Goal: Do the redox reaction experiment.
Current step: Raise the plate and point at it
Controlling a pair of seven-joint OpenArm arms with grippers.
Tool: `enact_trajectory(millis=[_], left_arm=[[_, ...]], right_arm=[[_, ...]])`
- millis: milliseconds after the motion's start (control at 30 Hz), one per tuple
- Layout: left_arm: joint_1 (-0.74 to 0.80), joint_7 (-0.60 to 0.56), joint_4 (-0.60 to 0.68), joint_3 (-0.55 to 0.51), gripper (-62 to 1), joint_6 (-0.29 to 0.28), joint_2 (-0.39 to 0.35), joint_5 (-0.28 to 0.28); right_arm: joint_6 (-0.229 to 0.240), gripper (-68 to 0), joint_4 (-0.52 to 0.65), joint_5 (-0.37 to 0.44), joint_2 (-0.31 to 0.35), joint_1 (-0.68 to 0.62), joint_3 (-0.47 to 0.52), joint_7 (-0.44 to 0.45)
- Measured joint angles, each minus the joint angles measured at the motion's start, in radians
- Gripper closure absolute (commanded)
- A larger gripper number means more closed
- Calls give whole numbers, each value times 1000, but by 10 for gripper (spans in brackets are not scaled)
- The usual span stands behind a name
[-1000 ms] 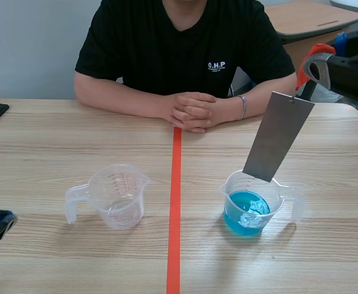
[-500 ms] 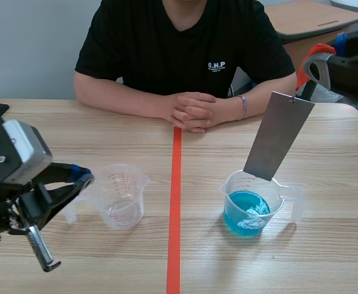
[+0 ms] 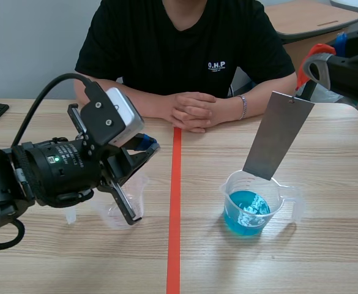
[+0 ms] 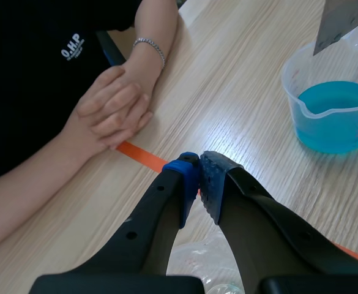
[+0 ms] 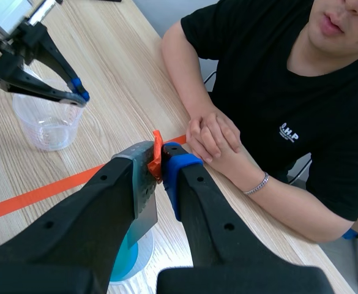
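My left gripper [image 3: 147,146], pads pressed together on nothing, has swung up from low at my left within the last second and now hovers over the clear plastic measuring cup [image 5: 47,124]. My right gripper [image 5: 160,158] hasn't budged. It is pinching the small orange clip [image 5: 156,153] that carries the flat grey metal strip [image 3: 278,136], whose lower end sits at the rim of the clear plastic cup of blue liquid [image 3: 247,211]. Strip not dipped yet, I reckon.
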Motion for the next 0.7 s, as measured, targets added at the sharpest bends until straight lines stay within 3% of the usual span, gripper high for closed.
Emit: enact_trajectory(millis=[133,433,700], left_arm=[[-40,0,-76,33,-43,-50,36,0],[-115,-4,-198,141,-43,-70,140,10],[-174,0,-223,196,-43,-70,209,16]], right_arm=[[0,-15,0,0,0,0,0,0],[0,-15,0,0,0,0,0,0],[0,-15,0,0,0,0,0,0]])
